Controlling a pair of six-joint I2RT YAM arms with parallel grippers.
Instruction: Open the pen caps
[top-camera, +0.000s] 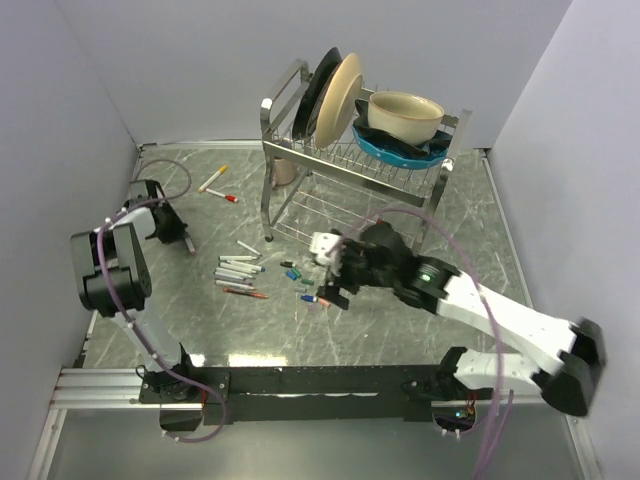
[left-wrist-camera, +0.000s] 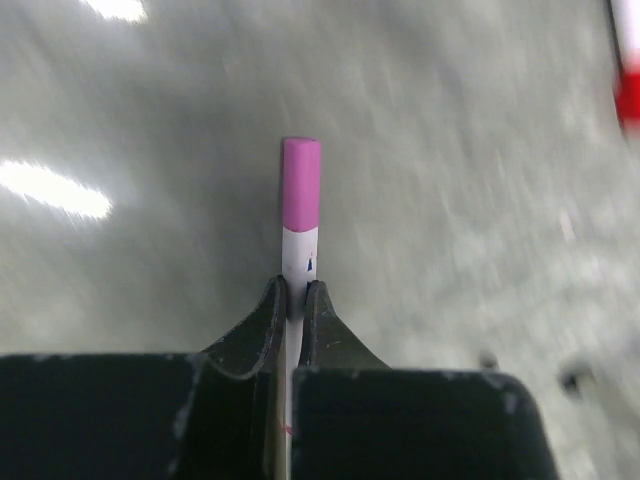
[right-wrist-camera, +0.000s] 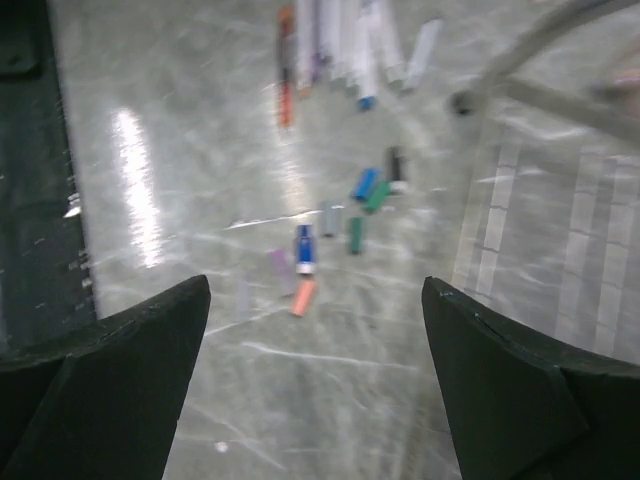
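My left gripper (left-wrist-camera: 297, 290) is shut on the white barrel of a pen (left-wrist-camera: 299, 255). Its pink cap (left-wrist-camera: 301, 185) sticks out past the fingertips, still on the pen, above the grey table. From above, the left gripper (top-camera: 187, 241) sits at the table's left side. My right gripper (right-wrist-camera: 316, 290) stands open and empty over loose pen caps: a blue one (right-wrist-camera: 304, 245), an orange one (right-wrist-camera: 303, 297), a green one (right-wrist-camera: 355, 235) and others further off. In the top view the right gripper (top-camera: 333, 292) hovers by those caps (top-camera: 305, 288).
A row of white pens (top-camera: 240, 270) lies mid-table, left of the loose caps. Two more pens, one yellow-capped (top-camera: 213, 178) and one red-capped (top-camera: 226, 197), lie at the back left. A metal dish rack (top-camera: 300, 200) holding plates and bowls stands at the back centre, close behind the right arm.
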